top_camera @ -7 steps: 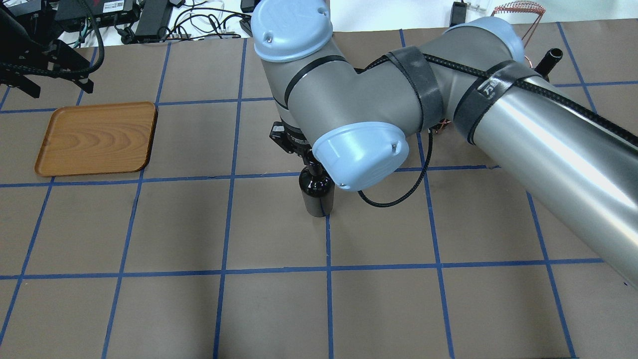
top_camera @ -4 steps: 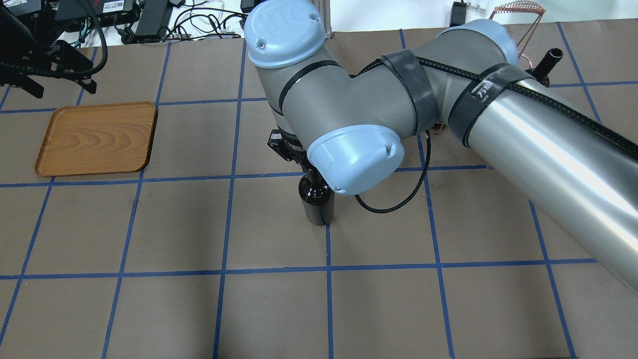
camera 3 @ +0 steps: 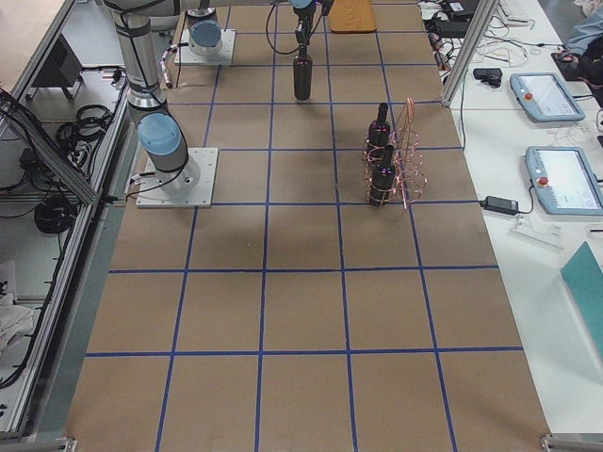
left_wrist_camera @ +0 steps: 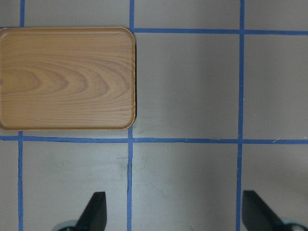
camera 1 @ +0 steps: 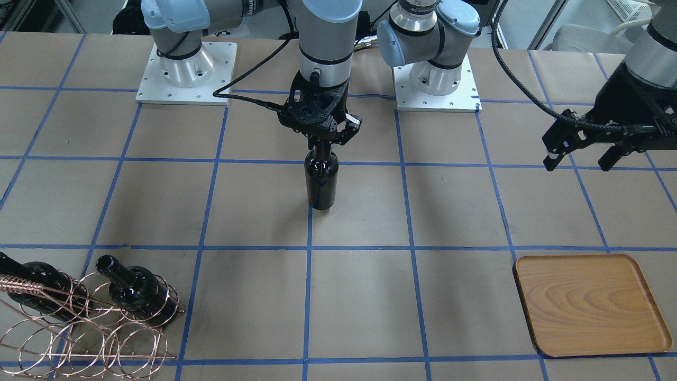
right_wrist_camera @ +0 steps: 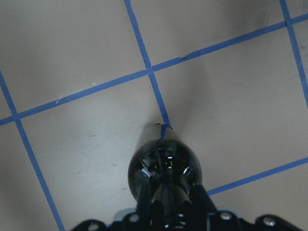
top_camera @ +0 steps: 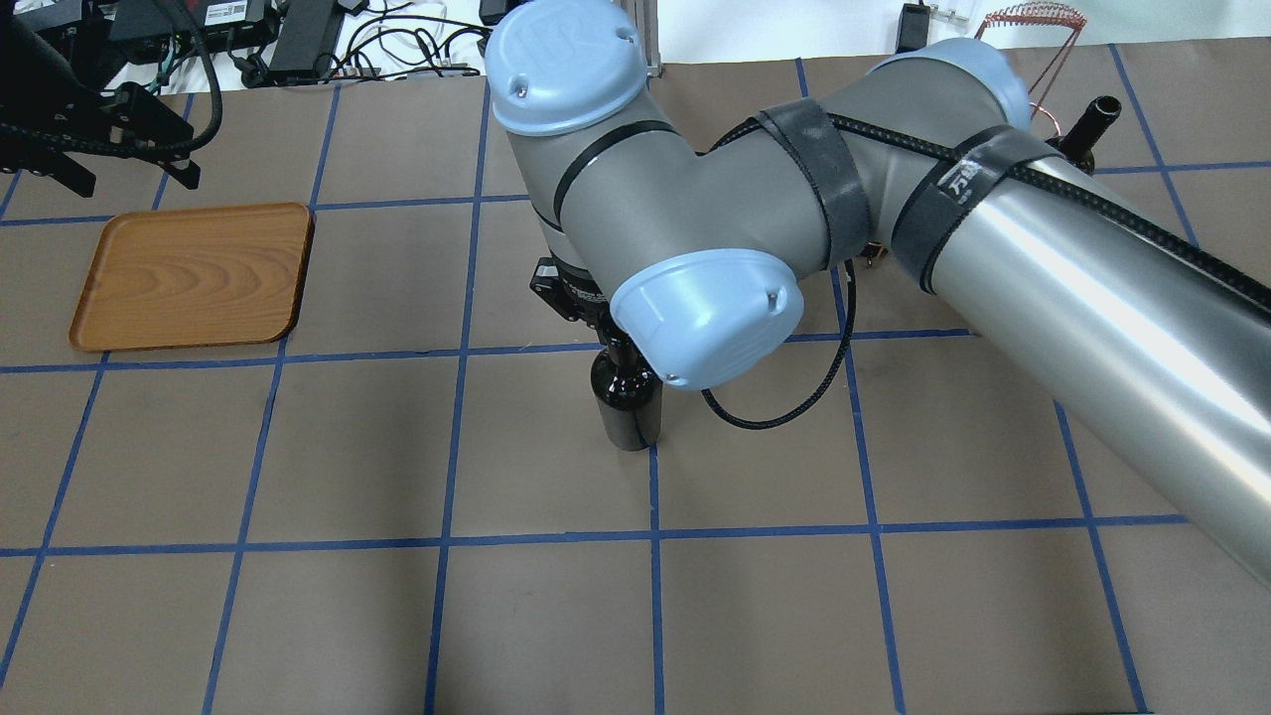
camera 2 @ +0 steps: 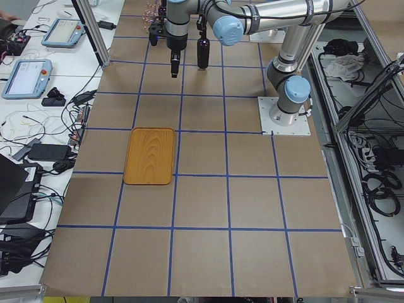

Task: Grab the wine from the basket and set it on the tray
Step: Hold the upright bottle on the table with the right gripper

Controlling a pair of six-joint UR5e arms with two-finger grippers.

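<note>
Basket, holding two other bottles, sits well apart from the right gripper, whose jaws pinch the neck of the wine, upright directly beneath them. Left gripper jaws spread wide on nothing; tray lies ahead of them, well apart.

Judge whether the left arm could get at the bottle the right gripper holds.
Probably yes, by its body: the right gripper is shut on the neck of the wine bottle, but its body is uncovered and bare table separates it from the open left gripper.
</note>
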